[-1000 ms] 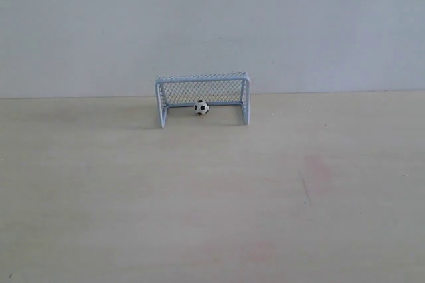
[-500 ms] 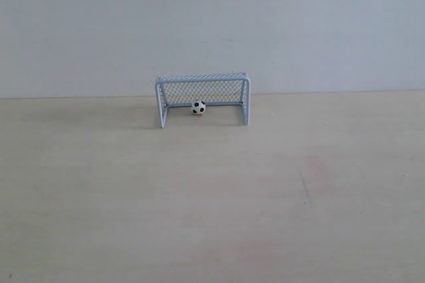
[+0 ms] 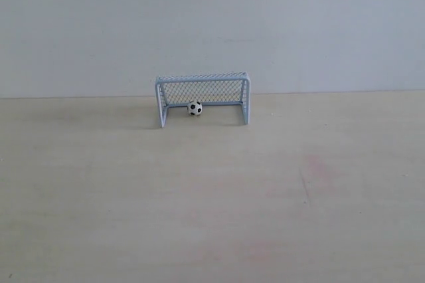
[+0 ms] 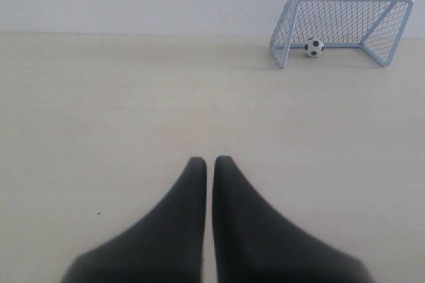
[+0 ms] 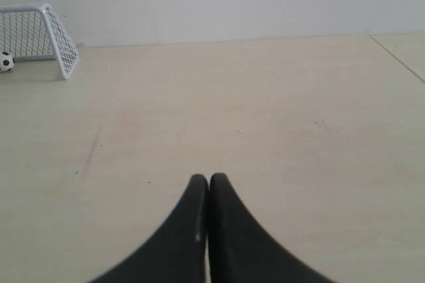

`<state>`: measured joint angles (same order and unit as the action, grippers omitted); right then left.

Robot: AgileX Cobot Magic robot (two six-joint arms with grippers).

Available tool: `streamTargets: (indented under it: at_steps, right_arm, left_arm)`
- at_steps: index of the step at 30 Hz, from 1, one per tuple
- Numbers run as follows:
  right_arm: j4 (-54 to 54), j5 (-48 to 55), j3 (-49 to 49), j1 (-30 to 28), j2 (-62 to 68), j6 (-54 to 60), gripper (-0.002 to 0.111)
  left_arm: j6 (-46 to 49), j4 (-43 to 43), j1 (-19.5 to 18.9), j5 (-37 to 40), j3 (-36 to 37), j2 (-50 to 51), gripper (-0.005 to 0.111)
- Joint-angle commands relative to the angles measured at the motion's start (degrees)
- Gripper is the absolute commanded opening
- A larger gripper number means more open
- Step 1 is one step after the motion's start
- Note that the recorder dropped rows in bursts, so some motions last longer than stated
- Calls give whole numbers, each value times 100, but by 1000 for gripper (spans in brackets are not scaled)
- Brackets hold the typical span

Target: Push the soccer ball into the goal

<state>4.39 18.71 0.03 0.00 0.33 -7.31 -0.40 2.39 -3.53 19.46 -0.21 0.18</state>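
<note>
The soccer ball (image 3: 194, 108), white with black patches, rests inside the goal (image 3: 202, 80), left of its middle, close to the back netting. The goal stands at the far edge of the table against the wall. The left wrist view shows the ball (image 4: 314, 47) within the goal frame (image 4: 281, 49), far ahead of my left gripper (image 4: 210, 161), which is shut with nothing in it. My right gripper (image 5: 209, 178) is shut and empty too, with the goal (image 5: 61, 44) and ball (image 5: 6, 62) far off at its view's edge. Neither gripper appears in the exterior view.
A pale wooden table (image 3: 212, 190) spreads in front of the goal, with a faint dark scratch (image 3: 305, 188) on it. A plain white wall (image 3: 212, 24) rises right behind the goal. A seam in the tabletop (image 5: 398, 57) shows in the right wrist view.
The ball has rolled a little to the left inside the goal over the last second. The goal has not shifted.
</note>
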Motion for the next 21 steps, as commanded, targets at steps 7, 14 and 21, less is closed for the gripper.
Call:
streamTargets:
  at_steps: [7,14,21]
  right_arm:
    - [73,-1,-3,-1,-33,-19,0]
    - [43,-2,-3,-1,-33,-92,0]
    - [43,-2,-3,-1,-33,-91,0]
  left_arm:
    - [-6,-6,16,-13,21,-18,4]
    - [-6,-6,16,-13,21,-18,4]
    - [-6,-6,16,-13,21,-18,4]
